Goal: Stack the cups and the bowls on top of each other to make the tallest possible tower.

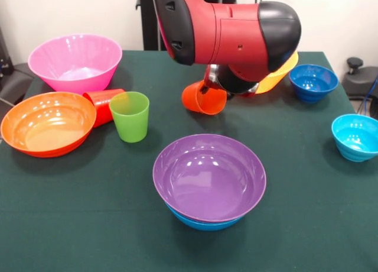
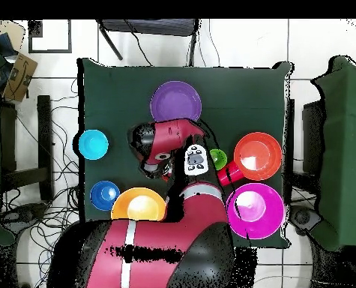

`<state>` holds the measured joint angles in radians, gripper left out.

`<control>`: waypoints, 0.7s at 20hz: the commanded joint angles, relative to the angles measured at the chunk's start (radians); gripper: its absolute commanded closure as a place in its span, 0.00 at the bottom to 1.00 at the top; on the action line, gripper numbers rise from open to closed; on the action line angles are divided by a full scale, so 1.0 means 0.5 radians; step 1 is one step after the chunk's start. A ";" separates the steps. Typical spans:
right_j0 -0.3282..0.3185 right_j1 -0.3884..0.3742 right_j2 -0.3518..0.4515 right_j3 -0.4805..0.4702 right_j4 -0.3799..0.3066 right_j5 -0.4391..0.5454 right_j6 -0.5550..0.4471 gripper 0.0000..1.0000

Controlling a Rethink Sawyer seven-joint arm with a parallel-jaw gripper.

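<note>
The tower is the purple bowl (image 1: 209, 176) (image 2: 176, 101) resting in the blue bowl (image 1: 199, 223) at the table's near middle in the front view. The orange cup (image 1: 203, 98) is tilted on its side right below the arm's head. My gripper (image 1: 230, 83) is mostly hidden behind that head, right beside the orange cup; I cannot tell whether it holds it. The green cup (image 1: 130, 116) (image 2: 218, 158) stands upright. The red cup (image 1: 104, 104) (image 2: 229, 177) lies on its side between the green cup and the orange bowl (image 1: 47, 123) (image 2: 257, 154).
The pink bowl (image 1: 75, 62) (image 2: 255, 210) is at the far left. The yellow bowl (image 1: 279, 77) (image 2: 139, 204) sits behind the arm. The small dark blue bowl (image 1: 313, 81) (image 2: 105, 195) and the cyan bowl (image 1: 356, 137) (image 2: 94, 144) are at the right.
</note>
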<state>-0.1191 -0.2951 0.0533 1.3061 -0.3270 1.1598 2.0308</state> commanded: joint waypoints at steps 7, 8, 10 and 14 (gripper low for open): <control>-0.166 -0.229 0.144 0.203 -0.279 0.012 -0.617 0.00; -0.187 -0.253 0.150 0.262 -0.286 -0.018 -0.627 0.00; -0.231 -0.302 0.155 0.360 -0.310 -0.058 -0.656 0.00; -0.319 -0.330 0.173 0.481 -0.391 -0.144 -0.693 0.00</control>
<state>-0.2242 -0.4319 0.0599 1.4043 -0.4097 1.1712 2.0306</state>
